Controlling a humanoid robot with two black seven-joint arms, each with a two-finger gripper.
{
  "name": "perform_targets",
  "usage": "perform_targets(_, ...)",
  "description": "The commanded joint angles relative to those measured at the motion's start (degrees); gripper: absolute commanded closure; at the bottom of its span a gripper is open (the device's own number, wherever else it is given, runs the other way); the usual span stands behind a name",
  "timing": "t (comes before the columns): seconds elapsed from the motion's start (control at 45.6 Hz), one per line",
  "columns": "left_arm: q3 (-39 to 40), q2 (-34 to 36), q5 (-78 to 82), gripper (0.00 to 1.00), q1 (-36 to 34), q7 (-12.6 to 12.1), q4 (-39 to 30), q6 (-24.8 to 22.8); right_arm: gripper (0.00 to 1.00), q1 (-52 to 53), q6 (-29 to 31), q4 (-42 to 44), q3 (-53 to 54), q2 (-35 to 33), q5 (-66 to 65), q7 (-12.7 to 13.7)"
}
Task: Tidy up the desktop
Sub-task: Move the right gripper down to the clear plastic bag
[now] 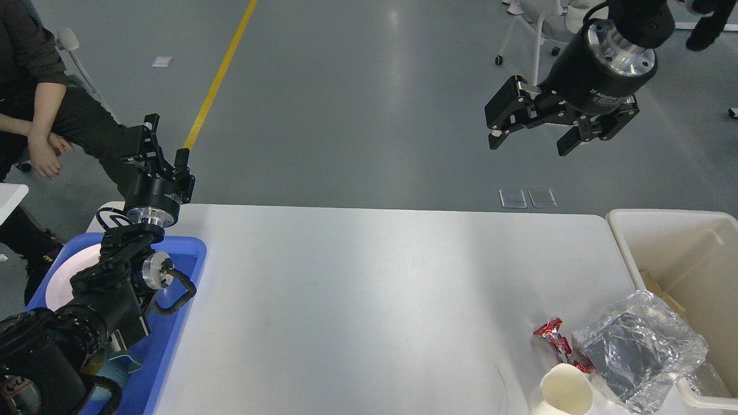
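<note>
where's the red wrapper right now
In the head view, the red wrapper lies on the desktop's near-right corner, just beyond the cream cup and left of the crumpled plastic bag.

At the lower left of the frame sits a blue tray holding a white plate. At the lower right lie a red wrapper, a crumpled clear plastic bag with something dark inside, and a cream cup. A cream bin fills the right edge. A seated person occupies the upper left; a wheeled chair stands at the upper right beyond a yellow floor line.
</note>
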State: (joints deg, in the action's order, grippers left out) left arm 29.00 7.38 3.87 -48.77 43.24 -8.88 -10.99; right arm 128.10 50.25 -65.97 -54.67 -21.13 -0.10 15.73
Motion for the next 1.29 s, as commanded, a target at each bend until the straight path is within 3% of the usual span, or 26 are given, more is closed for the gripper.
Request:
perform_targets(0.0, 0.0, 0.0, 0.0, 0.04, 0.0, 0.0, 0.0, 0.0, 0.0, -7.9, -8.4, 0.6, -1.2, -3.5, -0.2, 0.0)
perform_targets(0.11, 0.0, 0.0, 0.0, 0.04, 0.0, 0.0, 0.0, 0.0, 0.0, -16.6, -14.9, 0.8, -4.4, -7.1, -0.9, 0.0)
perform_targets(0.658, 0.0, 0.0, 0.0, 0.04, 0.0, 0.0, 0.0, 0.0, 0.0, -50.6, -34.5, 1.9, -5.2, -18.8, -0.4, 0.1)
perform_targets(0.987, 0.0, 0.0, 0.0, 0.03, 0.1, 0.0, 0.0, 0.0, 0.0, -61.0, -42.3, 9.1, -1.8, -18.8, 0.0, 0.0)
perform_targets(1.273, 0.0, 0.0, 0.0, 0.03, 0.0, 0.0, 0.0, 0.0, 0.0, -66.2, -42.7, 11.4, 5.3, -18.7, 0.0, 0.0)
